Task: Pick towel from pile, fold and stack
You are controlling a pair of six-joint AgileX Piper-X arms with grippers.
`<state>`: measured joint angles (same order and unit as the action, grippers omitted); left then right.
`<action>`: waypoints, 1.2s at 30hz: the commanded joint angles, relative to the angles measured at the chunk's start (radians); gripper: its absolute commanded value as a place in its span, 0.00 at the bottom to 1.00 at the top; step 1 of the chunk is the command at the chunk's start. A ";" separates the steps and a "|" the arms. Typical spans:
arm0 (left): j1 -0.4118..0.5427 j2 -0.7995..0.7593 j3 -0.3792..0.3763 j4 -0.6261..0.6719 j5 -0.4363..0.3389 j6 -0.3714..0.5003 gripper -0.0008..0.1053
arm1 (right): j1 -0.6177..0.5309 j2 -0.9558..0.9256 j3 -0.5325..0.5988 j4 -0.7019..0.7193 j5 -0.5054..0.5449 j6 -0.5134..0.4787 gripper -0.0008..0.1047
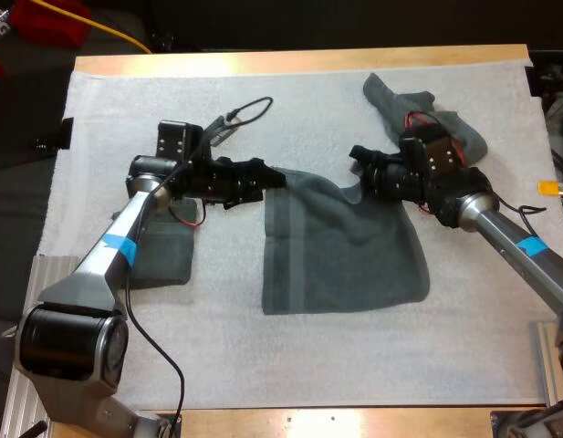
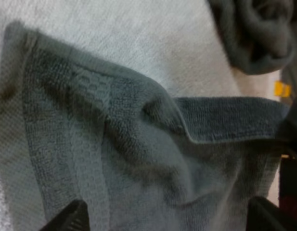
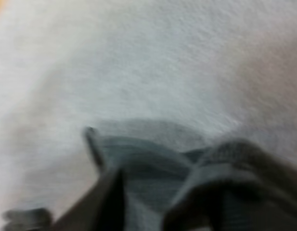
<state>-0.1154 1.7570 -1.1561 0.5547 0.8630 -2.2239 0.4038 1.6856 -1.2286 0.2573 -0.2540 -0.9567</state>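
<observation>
A dark grey-green towel [image 1: 340, 246] lies spread flat in the middle of the mat. My left gripper [image 1: 267, 178] is at its far left corner. In the left wrist view its fingers [image 2: 71, 216] stand wide apart, open over the towel [image 2: 114, 144], gripping nothing. At the far right corner my right gripper [image 1: 359, 169] is shut on the towel's edge, which bunches up between its fingers [image 3: 107, 199] as a raised fold [image 3: 148, 159]. That lifted edge [image 2: 235, 118] runs toward the right gripper.
A crumpled towel [image 1: 418, 105] lies at the back right of the mat, behind the right arm. A folded towel [image 1: 167, 255] sits on the left under my left arm. White mat [image 1: 308, 356] is bare in front of the spread towel.
</observation>
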 commanded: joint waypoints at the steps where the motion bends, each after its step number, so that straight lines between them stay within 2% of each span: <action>1: 0.010 -0.003 -0.001 -0.010 0.049 -0.004 0.61 | -0.005 0.000 -0.003 -0.043 -0.042 -0.002 0.54; 7: 0.041 -0.003 -0.001 -0.005 0.168 -0.004 0.61 | -0.005 0.000 -0.003 -0.115 -0.063 -0.002 0.57; 12: 0.040 -0.003 -0.001 0.018 0.169 0.006 0.61 | -0.007 0.000 -0.003 -0.117 -0.028 0.008 0.57; 14: 0.040 -0.003 -0.001 0.027 0.171 0.014 0.61 | -0.011 0.000 -0.003 -0.114 -0.004 0.062 0.57; 18: 0.040 -0.003 -0.001 0.067 0.176 0.064 0.61 | -0.030 0.000 -0.003 -0.083 0.063 0.189 0.57; 26: 0.040 -0.003 -0.001 0.153 0.161 0.165 0.61 | -0.065 -0.002 -0.003 0.085 0.142 0.212 0.57; 31: 0.040 -0.003 -0.001 0.211 0.161 0.233 0.61 | -0.088 -0.005 -0.003 0.089 0.144 0.304 0.57; 34: 0.040 -0.003 -0.001 0.243 0.161 0.271 0.61 | -0.090 -0.005 -0.003 0.089 0.113 0.283 0.57; 36: 0.040 -0.004 -0.001 0.260 0.155 0.291 0.61 | -0.090 -0.005 -0.003 0.089 0.087 0.216 0.57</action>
<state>-0.0721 1.7570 -1.1561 0.8050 1.0194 -1.9522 0.3153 1.6856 -1.2286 0.3397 -0.1500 -0.7102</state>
